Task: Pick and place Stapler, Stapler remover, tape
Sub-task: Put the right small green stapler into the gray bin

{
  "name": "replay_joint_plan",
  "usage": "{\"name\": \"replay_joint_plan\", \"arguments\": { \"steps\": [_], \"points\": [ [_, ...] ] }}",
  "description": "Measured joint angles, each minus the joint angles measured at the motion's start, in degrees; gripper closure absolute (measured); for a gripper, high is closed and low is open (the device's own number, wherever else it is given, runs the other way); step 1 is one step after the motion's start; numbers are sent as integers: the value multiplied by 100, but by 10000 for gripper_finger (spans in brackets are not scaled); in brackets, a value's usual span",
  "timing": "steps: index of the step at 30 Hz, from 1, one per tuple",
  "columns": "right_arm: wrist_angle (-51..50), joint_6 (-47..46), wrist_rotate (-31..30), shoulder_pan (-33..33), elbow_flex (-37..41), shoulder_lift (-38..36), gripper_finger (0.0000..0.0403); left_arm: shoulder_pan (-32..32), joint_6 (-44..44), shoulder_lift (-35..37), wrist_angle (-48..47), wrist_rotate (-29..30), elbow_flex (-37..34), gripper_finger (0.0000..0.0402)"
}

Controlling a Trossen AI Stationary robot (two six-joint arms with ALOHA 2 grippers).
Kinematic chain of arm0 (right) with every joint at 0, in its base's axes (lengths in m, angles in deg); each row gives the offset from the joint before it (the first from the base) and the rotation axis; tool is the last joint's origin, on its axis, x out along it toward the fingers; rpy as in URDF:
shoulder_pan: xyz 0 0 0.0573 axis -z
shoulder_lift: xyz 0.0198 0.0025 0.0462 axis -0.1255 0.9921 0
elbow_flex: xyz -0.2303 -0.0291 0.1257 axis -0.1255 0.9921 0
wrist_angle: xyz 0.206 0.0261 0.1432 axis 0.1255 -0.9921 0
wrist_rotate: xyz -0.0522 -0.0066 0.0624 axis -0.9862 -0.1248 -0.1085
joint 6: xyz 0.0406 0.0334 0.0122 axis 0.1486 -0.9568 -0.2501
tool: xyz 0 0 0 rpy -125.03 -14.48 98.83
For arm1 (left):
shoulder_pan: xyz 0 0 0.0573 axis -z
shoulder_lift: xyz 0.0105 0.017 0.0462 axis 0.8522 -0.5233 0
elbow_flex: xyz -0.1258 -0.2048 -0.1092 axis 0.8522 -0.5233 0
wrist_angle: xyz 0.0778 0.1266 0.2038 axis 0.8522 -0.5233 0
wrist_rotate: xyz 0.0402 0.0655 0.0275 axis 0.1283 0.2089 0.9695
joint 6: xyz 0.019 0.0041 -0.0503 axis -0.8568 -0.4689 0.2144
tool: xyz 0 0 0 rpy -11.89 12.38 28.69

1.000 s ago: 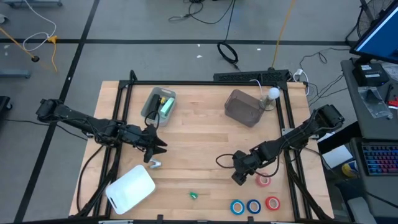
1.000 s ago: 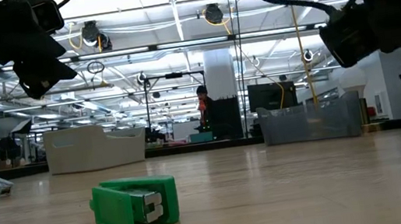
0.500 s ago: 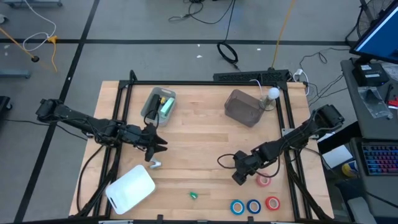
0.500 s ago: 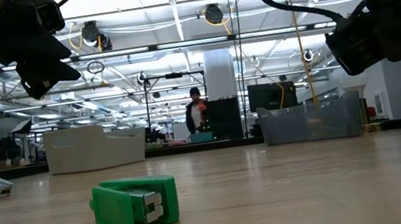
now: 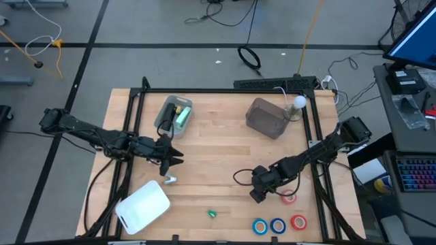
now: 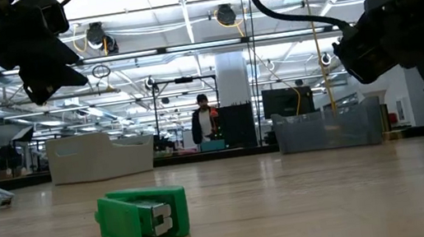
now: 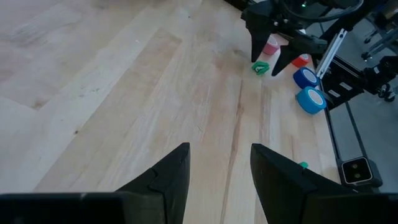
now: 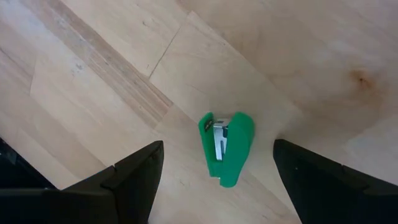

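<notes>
A green staple remover (image 5: 212, 214) lies on the wooden table near its front edge, also in the low view (image 6: 143, 218); the right wrist view (image 8: 226, 148) shows a second one. A small white stapler (image 5: 169, 179) lies to its left. A pink tape roll (image 5: 289, 197), two blue rolls (image 5: 268, 226) and a red roll (image 5: 298, 222) lie flat at the front right. My right gripper (image 5: 255, 196) is open down at the table top between the remover and the pink roll, touching nothing. My left gripper (image 5: 174, 158) hovers open above the white stapler's far side, with nothing between its fingers (image 7: 177, 171).
A clear container (image 5: 174, 113) holding a green stapler stands at the back left, a grey bin (image 5: 267, 117) at the back right. A white lid-like piece (image 5: 143, 206) lies at the front left corner. A person stands far off in the room (image 6: 204, 124).
My right gripper has sunk a little toward the table and drifted slightly toward the green staple remover, staying open. The person in the room behind has walked a little to the left.
</notes>
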Motion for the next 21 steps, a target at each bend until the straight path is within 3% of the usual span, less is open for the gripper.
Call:
{"name": "replay_joint_plan", "arguments": {
  "steps": [7,21],
  "points": [
    [-188,-128,-92,-2,2,4,120,0,0,0,-8,0,0,234],
    [-257,-176,-112,-2,11,2,242,0,-24,0,-4,-2,0,233]
  ]
}}
